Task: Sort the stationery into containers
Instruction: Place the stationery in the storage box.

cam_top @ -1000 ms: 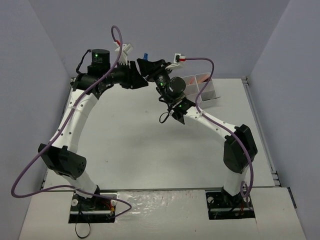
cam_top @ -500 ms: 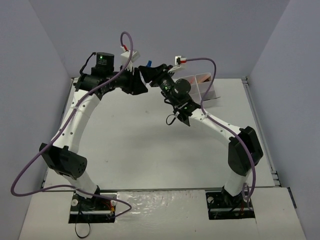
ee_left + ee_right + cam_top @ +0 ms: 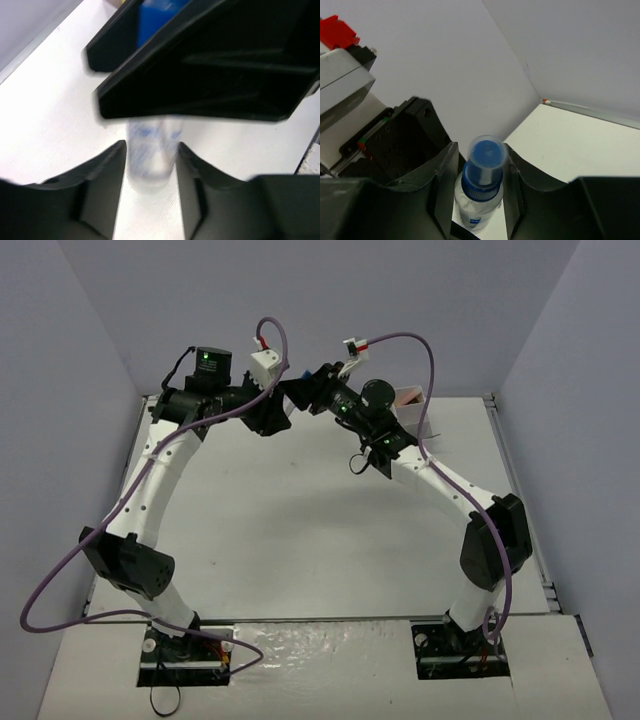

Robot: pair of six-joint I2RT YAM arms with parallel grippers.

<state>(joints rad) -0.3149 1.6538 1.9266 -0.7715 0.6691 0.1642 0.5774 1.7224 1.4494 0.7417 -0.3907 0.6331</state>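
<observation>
A small clear spray bottle (image 3: 479, 196) with a blue cap hangs in the air near the back wall, between both grippers. My right gripper (image 3: 479, 150) is shut on its upper part, cap end toward its wrist. The bottle's clear base (image 3: 150, 152) lies between the fingers of my left gripper (image 3: 150, 160), whose jaws stand slightly apart from its sides. In the top view the grippers meet tip to tip (image 3: 300, 390) and hide the bottle. The white organiser box (image 3: 418, 420) sits at the back right, half hidden by the right arm, with a peach item (image 3: 406, 395) inside.
The grey back wall stands close behind both grippers. The right arm's wrist (image 3: 378, 398) and purple cable hang over the organiser box. A metal rail (image 3: 520, 500) runs along the table's right edge.
Both grippers, joined at the bottle, have sunk a little along the back wall. The left jaws have widened around the bottle's base.
</observation>
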